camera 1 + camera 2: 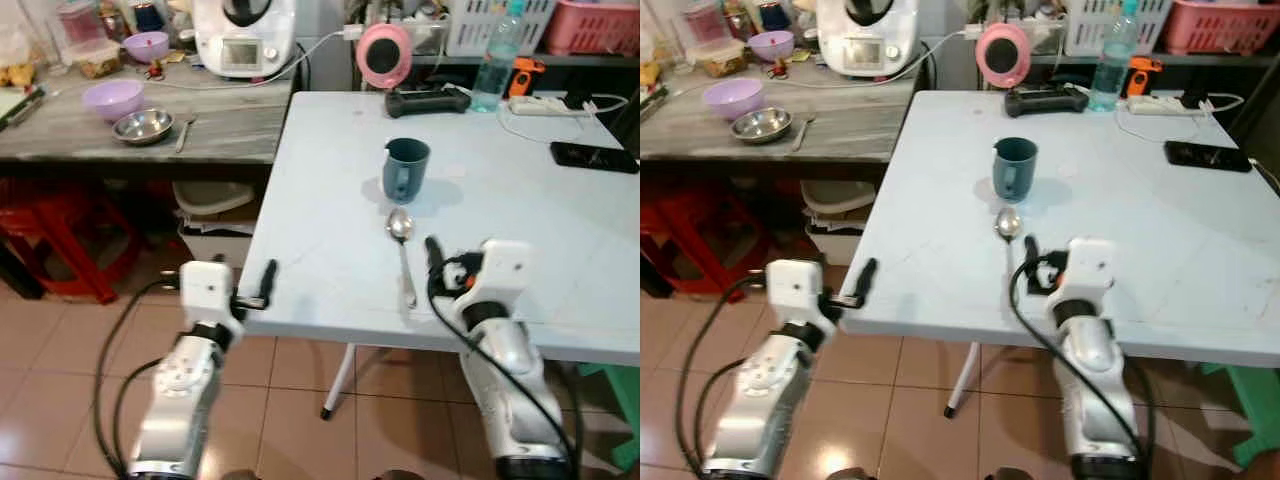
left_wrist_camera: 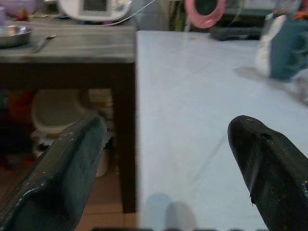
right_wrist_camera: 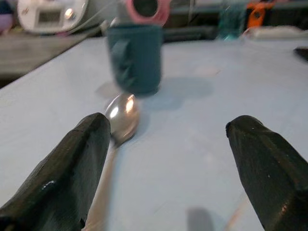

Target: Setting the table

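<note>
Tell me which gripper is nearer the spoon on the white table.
Right. The right gripper hovers open just beside the spoon, next to its handle. The left gripper sits open at the table's left edge, well away from it.

2 silver arms are reaching forward from below. The left tool [image 1: 268,276] is hovering with its fingers spread apart. The right tool [image 3: 168,163] is holding its 2 black fingers [image 3: 72,168] wide apart too, gripping nothing.
</note>
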Tool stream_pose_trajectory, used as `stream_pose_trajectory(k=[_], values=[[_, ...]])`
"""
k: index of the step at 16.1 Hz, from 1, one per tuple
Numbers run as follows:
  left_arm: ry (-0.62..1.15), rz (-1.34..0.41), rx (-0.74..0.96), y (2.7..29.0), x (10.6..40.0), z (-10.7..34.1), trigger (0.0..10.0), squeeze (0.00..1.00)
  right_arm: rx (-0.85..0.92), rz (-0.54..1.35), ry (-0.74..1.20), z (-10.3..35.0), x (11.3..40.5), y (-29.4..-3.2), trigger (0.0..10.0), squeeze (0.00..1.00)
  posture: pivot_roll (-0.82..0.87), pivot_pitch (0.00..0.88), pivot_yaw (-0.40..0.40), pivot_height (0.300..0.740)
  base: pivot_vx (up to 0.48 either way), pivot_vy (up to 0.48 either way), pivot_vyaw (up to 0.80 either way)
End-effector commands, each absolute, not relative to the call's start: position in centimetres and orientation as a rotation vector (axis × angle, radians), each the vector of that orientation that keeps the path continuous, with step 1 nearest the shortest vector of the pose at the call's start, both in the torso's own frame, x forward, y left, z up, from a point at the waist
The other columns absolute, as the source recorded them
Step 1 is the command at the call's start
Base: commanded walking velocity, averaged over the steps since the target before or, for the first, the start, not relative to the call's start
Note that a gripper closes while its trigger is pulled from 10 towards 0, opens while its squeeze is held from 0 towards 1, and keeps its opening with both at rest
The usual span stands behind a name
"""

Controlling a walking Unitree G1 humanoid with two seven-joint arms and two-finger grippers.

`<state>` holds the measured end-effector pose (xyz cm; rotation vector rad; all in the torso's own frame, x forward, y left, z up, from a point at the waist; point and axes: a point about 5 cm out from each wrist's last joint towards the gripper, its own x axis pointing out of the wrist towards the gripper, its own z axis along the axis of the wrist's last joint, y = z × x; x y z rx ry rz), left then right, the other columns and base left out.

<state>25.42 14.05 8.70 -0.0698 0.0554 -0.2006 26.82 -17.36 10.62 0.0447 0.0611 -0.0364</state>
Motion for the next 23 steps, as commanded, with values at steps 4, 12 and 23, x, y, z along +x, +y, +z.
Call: stream_pose_trajectory(k=[4, 12, 23], values=[[0.055, -0.200, -0.062, 14.3, 25.3, 9.0, 10.0, 0.00, 0.010, 0.027, 0.110, 10.3, 27.9, -17.4, 10.0, 0.00, 0.00, 0.014, 0.043, 0.740, 0.000, 0.000, 0.00], [0.075, -0.201, -0.058, 14.6, 25.0, 9.2, 10.0, 0.00, -0.003, 0.102, 0.157, 9.7, 29.9, -16.7, 10.0, 0.00, 0.01, 0.049, 0.059, 0.740, 0.000, 0.000, 0.00], [0.091, -0.206, -0.067, 14.6, 24.8, 9.5, 10.0, 0.00, -0.028, 0.171, 0.243, 9.3, 32.2, -15.5, 0.0, 0.00, 0.03, 0.071, 0.066, 0.740, 0.000, 0.000, 0.00]])
